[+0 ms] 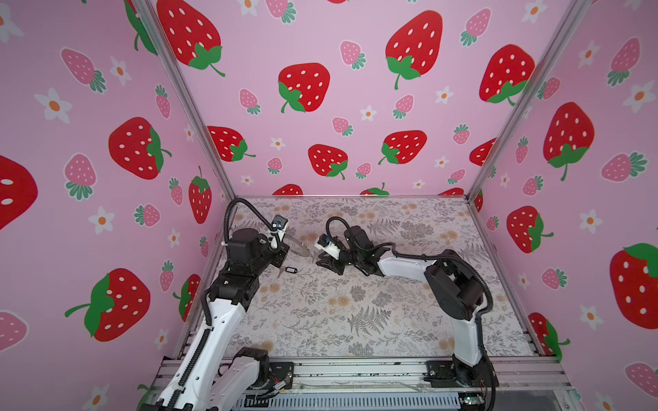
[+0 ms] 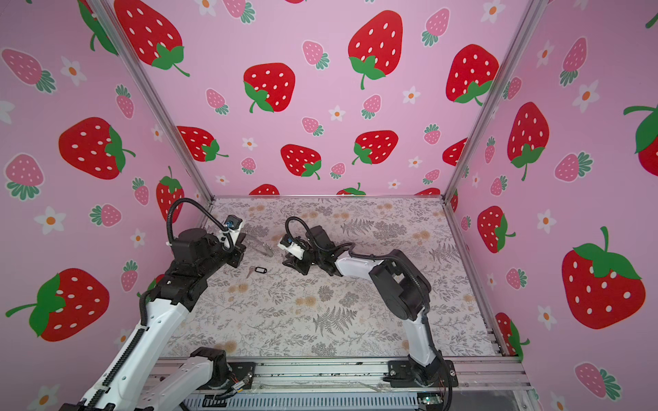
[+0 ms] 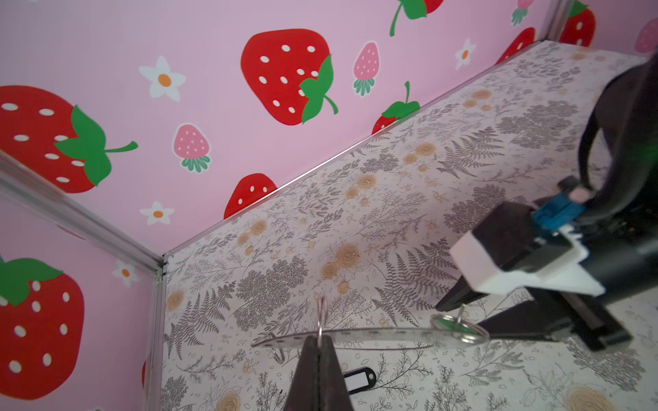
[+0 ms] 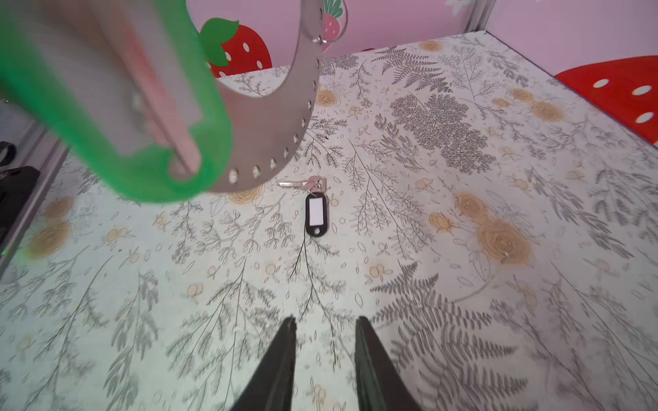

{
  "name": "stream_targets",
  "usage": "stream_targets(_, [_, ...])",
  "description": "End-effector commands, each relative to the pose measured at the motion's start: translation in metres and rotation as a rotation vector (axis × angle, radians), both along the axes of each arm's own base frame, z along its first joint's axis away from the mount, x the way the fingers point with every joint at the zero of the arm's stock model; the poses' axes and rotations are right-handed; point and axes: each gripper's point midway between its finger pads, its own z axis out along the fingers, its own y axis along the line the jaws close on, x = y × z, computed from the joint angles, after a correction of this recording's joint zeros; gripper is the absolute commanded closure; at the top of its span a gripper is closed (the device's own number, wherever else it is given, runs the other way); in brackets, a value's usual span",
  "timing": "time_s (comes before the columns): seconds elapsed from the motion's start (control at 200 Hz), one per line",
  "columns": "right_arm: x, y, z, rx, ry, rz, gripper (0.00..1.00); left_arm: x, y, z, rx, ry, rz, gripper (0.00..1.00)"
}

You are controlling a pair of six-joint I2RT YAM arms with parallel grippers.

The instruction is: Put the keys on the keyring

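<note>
Grey metal keyring [image 4: 277, 135] pinched in left jaws, green tag [image 4: 149, 178] at rim, right jaws parted

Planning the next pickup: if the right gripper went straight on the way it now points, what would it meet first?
Probably the black-rimmed key tag on the table, straight ahead of the open right gripper; depth is unclear. The keyring sits off that line.

Pale tabletop sheet printed with grey ferns and tan flowers [image 4: 463, 284], beneath the right claw [image 4: 325, 318]; pink strawberry-patterned wall [image 4: 391, 21] beyond it.
</note>
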Motion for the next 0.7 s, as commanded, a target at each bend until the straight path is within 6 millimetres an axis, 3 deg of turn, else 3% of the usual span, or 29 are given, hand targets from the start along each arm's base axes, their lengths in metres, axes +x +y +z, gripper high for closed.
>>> stream_targets(0.0, [0.007, 0.026, -0.018, -0.056, 0.059, -0.065, 0.67, 0.006, 0.021, 0.032, -0.026, -0.053, 0.127, 1.00])
stream_targets(0.145, [0.004, 0.055, -0.033, -0.056, 0.091, -0.035, 0.65, 0.009, 0.052, 0.035, -0.026, -0.004, 0.311, 1.00])
stream_targets(0.245, [0.002, 0.073, -0.045, -0.096, 0.035, -0.035, 0.62, 0.008, 0.059, 0.037, -0.027, -0.008, 0.350, 1.00])
stream_targets(0.485, [0.000, 0.109, -0.068, -0.144, 0.014, -0.057, 0.62, 0.004, 0.055, 0.037, -0.060, -0.003, 0.330, 1.00])
stream_targets(0.695, [-0.013, 0.117, -0.097, -0.240, 0.009, -0.039, 0.62, -0.005, 0.053, 0.033, -0.056, 0.005, 0.310, 1.00])
